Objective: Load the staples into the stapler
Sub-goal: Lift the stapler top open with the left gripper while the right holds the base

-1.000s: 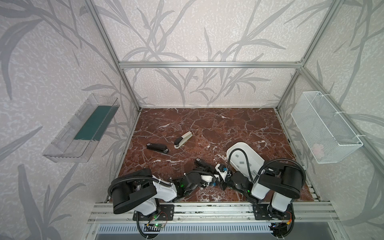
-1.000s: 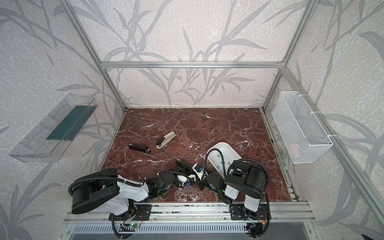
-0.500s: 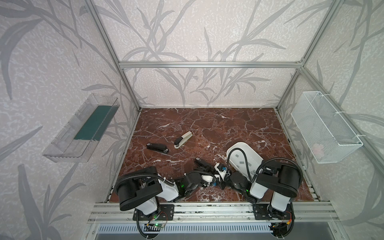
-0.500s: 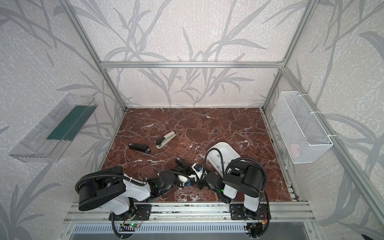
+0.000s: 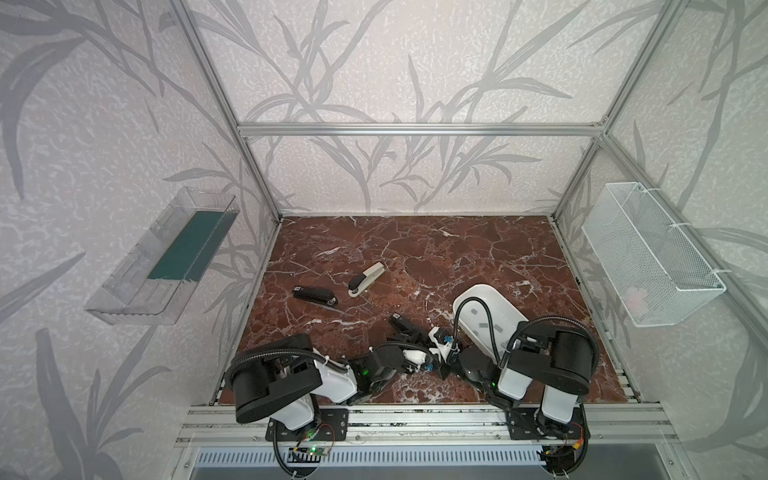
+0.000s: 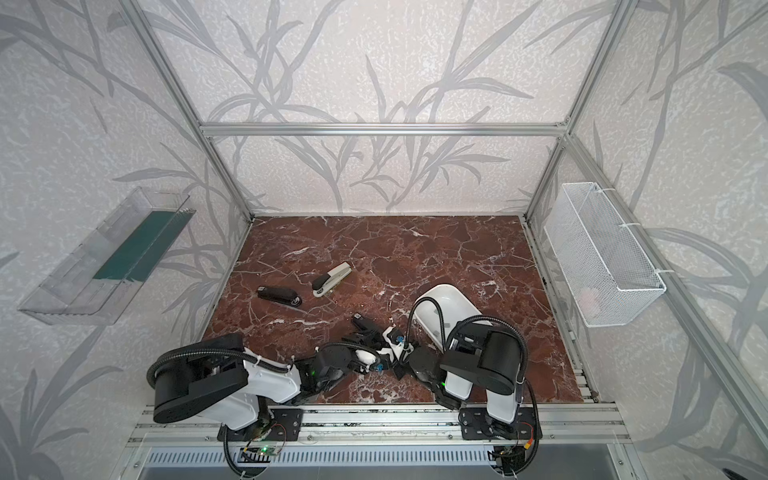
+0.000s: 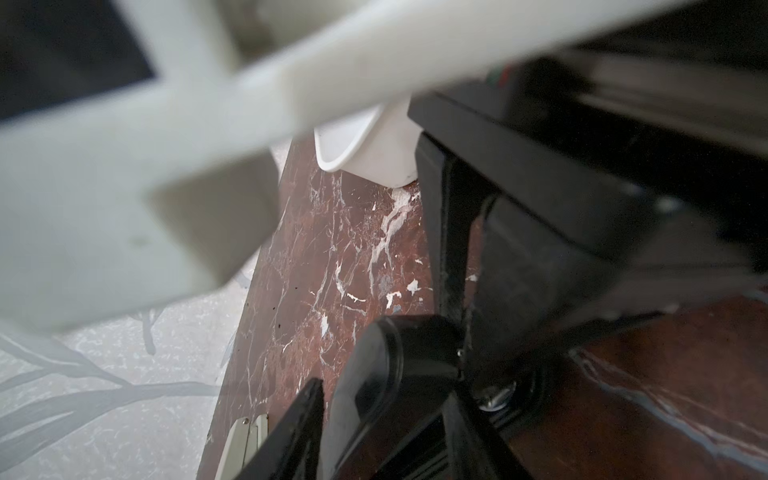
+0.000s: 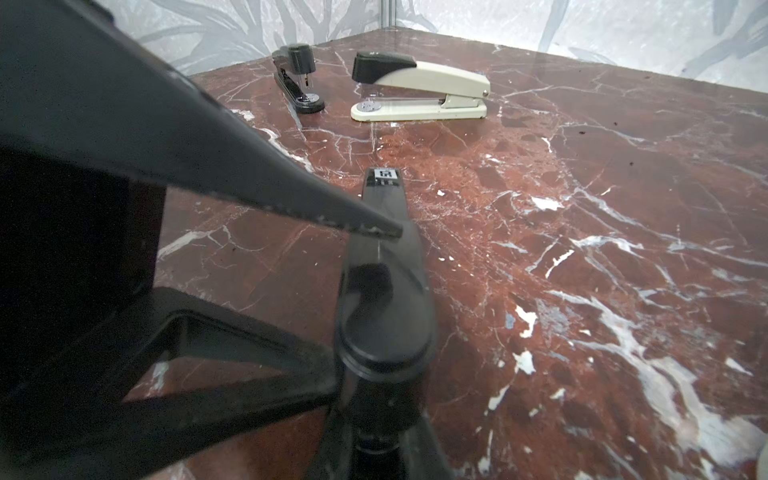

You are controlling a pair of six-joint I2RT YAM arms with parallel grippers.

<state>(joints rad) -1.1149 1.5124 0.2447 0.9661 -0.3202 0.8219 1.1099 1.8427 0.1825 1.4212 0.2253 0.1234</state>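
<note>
A black stapler (image 5: 409, 329) (image 8: 384, 257) lies near the table's front, in both top views, its labelled end pointing away. My right gripper (image 8: 382, 415) (image 5: 445, 365) is shut on its near end from the front. My left gripper (image 7: 384, 390) (image 5: 430, 359) comes in from the left, with one black finger (image 8: 365, 224) over the stapler's top and the other by its side, part open. The staples (image 5: 483, 326) are grey strips lying in a white tray (image 5: 490, 291) to the right. My right arm's cable partly hides them.
Two more staplers lie farther back on the marble: a black one (image 5: 313, 295) (image 8: 297, 83) and a cream one (image 5: 365, 279) (image 8: 419, 89). A clear shelf (image 5: 162, 257) hangs on the left wall, a wire basket (image 5: 648, 257) on the right wall.
My left arm's rear link has swung slightly to the right. Both grippers stay at the black stapler, which has not visibly moved.
</note>
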